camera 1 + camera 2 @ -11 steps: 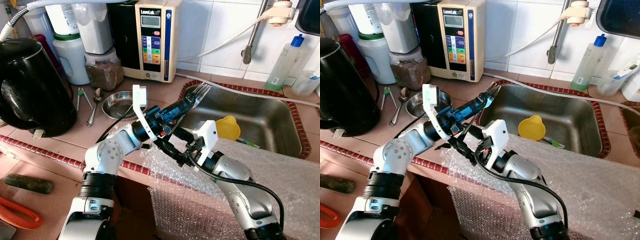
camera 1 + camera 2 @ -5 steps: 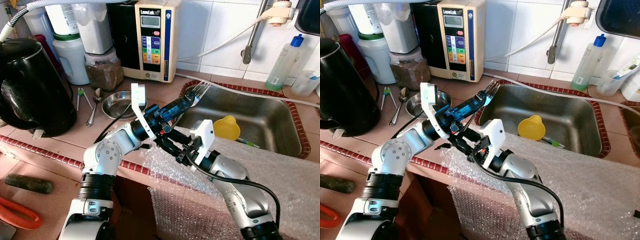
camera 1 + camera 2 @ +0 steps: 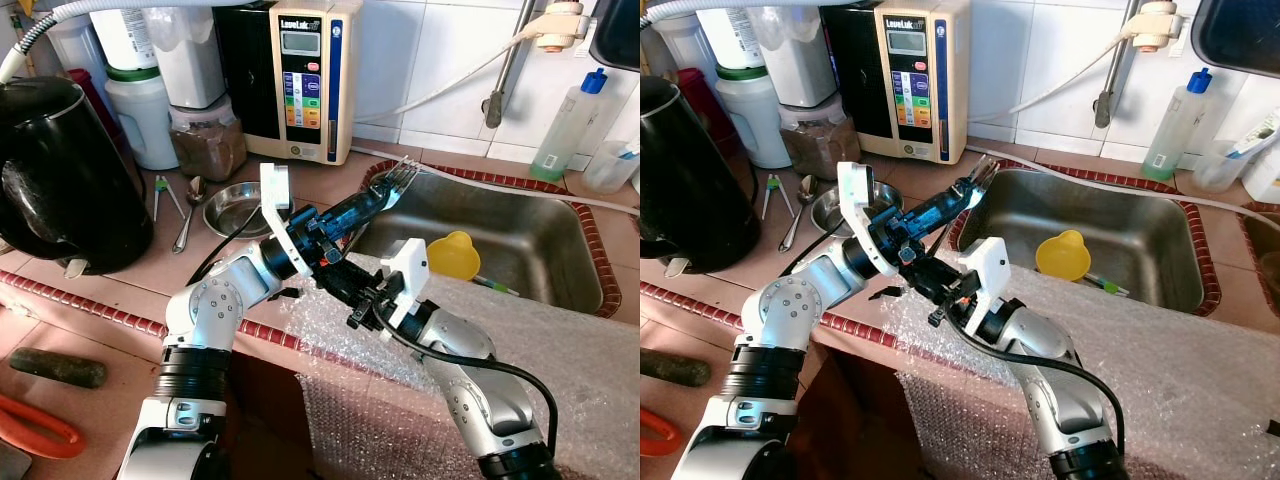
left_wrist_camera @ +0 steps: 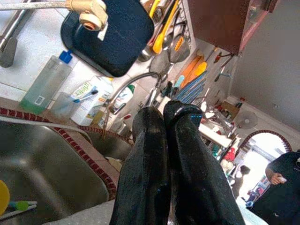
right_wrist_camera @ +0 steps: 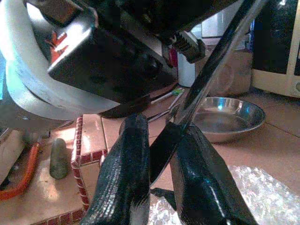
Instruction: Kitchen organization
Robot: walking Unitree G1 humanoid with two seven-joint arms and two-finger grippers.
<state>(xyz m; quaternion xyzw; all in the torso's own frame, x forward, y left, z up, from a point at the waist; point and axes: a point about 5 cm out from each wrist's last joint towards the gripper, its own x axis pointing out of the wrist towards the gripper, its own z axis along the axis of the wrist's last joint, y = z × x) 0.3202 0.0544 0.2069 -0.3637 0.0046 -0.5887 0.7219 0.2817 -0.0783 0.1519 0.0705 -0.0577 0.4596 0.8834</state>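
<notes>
A tiled kitchen counter (image 3: 120, 285) runs past a steel sink (image 3: 520, 240), with bubble wrap (image 3: 560, 340) draped over its front edge. A black kettle (image 3: 60, 180), a small steel dish (image 3: 235, 208) and a water machine (image 3: 305, 80) stand on the counter; a yellow cup (image 3: 455, 255) lies in the sink. The left gripper (image 3: 350, 212) is raised over the sink's near corner, its fingers (image 4: 164, 164) pressed together, empty, beside a fork (image 3: 398, 180) (tines pointing toward the wall). The right gripper (image 3: 345, 292) reaches up from below, its fingers (image 5: 126, 173) closed on the fork's handle end beneath the left wrist.
</notes>
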